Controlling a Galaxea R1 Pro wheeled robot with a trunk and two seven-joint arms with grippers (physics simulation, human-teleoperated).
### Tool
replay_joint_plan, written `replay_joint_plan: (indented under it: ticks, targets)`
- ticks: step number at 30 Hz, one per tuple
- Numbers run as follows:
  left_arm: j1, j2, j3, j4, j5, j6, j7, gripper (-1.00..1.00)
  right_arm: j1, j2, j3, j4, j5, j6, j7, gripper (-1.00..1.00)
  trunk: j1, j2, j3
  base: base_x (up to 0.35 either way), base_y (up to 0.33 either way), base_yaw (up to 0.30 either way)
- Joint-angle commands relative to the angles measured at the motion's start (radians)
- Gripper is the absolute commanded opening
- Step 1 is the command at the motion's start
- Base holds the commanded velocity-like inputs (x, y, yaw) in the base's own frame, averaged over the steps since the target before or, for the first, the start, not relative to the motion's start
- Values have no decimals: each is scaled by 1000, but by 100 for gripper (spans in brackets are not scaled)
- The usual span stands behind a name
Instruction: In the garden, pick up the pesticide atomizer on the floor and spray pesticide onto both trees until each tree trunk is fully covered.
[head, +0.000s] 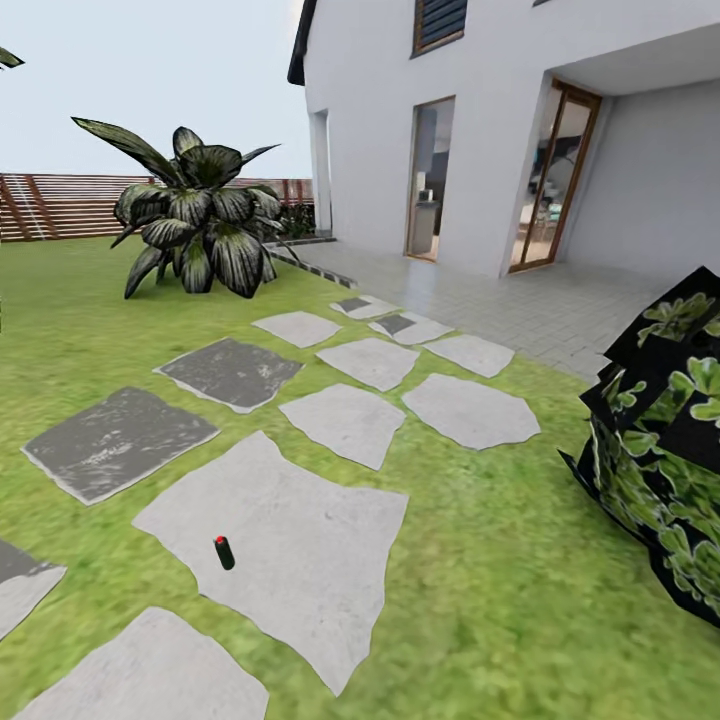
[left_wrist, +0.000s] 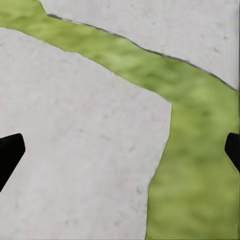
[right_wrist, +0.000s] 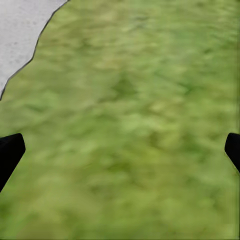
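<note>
While both tools, the left tool (left_wrist: 120, 150) and right tool (right_wrist: 120, 150), hang spread apart and empty, a small dark red-tipped cylinder (head: 224, 552) stands on a stepping stone (head: 300, 540); if the atomizer, probably light, rigid: grip mid-body.

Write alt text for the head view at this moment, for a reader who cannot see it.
A garden lawn crossed by grey stepping stones, with a small dark cylinder with a red top standing on the nearest large slab. A broad-leaved plant and a slatted wooden fence stand behind at left, a white house with glass doors at right, a dark leafy bush at the right edge.
</note>
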Motion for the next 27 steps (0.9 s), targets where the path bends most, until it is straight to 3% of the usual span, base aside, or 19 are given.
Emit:
replay_joint_plan:
  ticks: [1, 27]
  targets:
    - [0, 0, 0, 0, 0, 0, 0, 100, 0, 0, 0, 0, 0, 0, 0, 100, 0, 0, 0, 283, -185, 139]
    - [1, 0, 0, 0, 0, 0, 0, 100, 0, 0, 1, 1, 0, 0, 0, 100, 0, 0, 0, 244, -204, 269]
